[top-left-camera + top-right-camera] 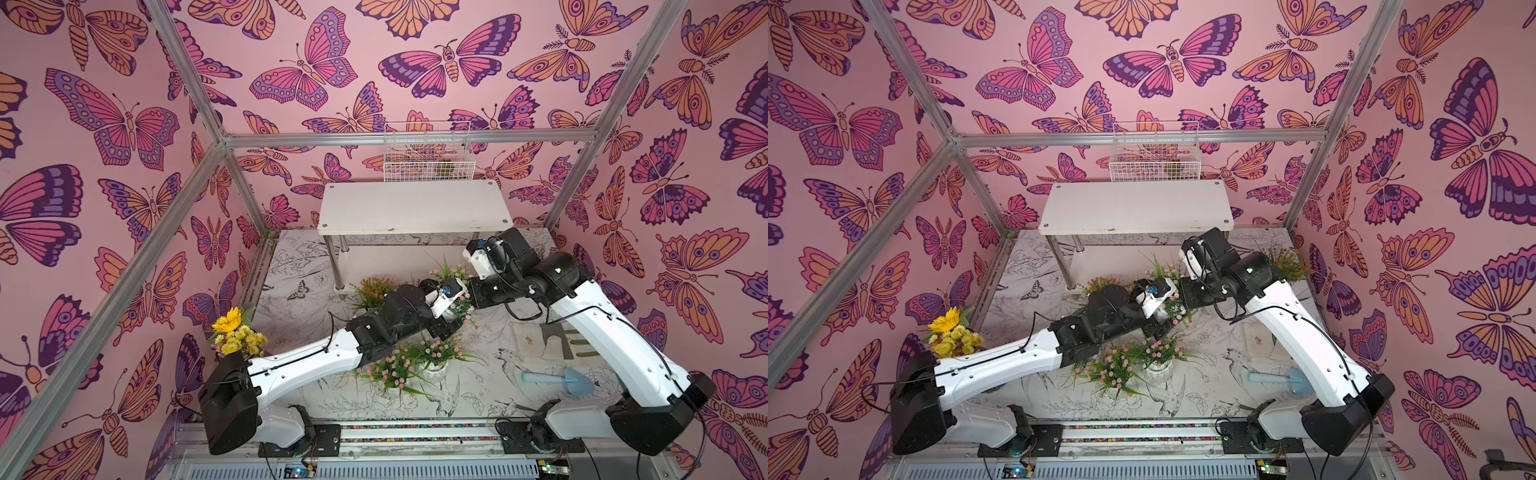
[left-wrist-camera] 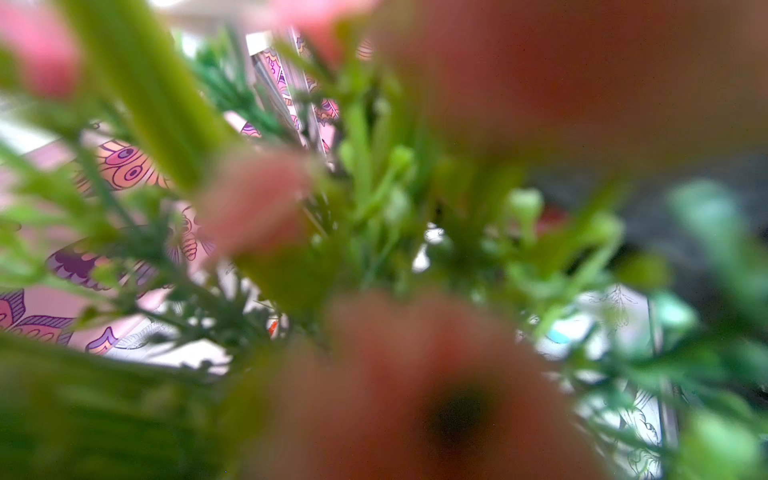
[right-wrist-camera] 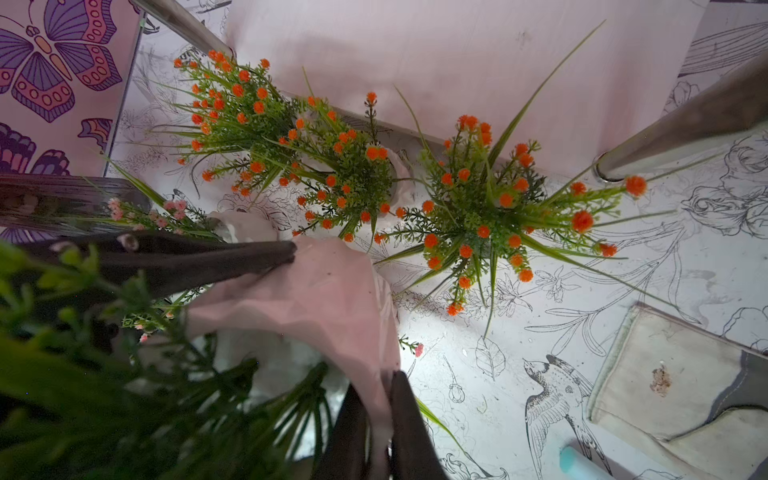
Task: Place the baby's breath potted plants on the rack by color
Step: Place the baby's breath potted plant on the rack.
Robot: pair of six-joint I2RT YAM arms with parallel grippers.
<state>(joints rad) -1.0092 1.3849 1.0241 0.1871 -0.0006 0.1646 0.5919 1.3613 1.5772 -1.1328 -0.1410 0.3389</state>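
One pot in play | left gripper (image 1: pixel 455 322) buried in foliage, you can't tell its opening | pink baby's breath pot (image 3: pixel 316 291) in front of the rack (image 1: pixel 415 208) | right gripper (image 3: pixel 380 386) pinched tight on its rim | likely light, brittle, top-heavy: hold the rim, not the sprigs.

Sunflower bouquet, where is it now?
In both top views the sunflower bouquet sits at the table's left edge, just behind the left arm's white upper link.

Table (image 1: pixel 299 320), black-line bird-and-flower cover. Standing on it: rack (image 1: pixel 415 205) at far end (metal legs), orange-flowered pots (image 3: pixel 478 199), pink-flowered pots (image 1: pixel 434 353), sunflower bouquet (image 1: pixel 235 332) left. Lying flat, right: blue scoop (image 1: pixel 561 380), pale cloth (image 1: pixel 534 343).
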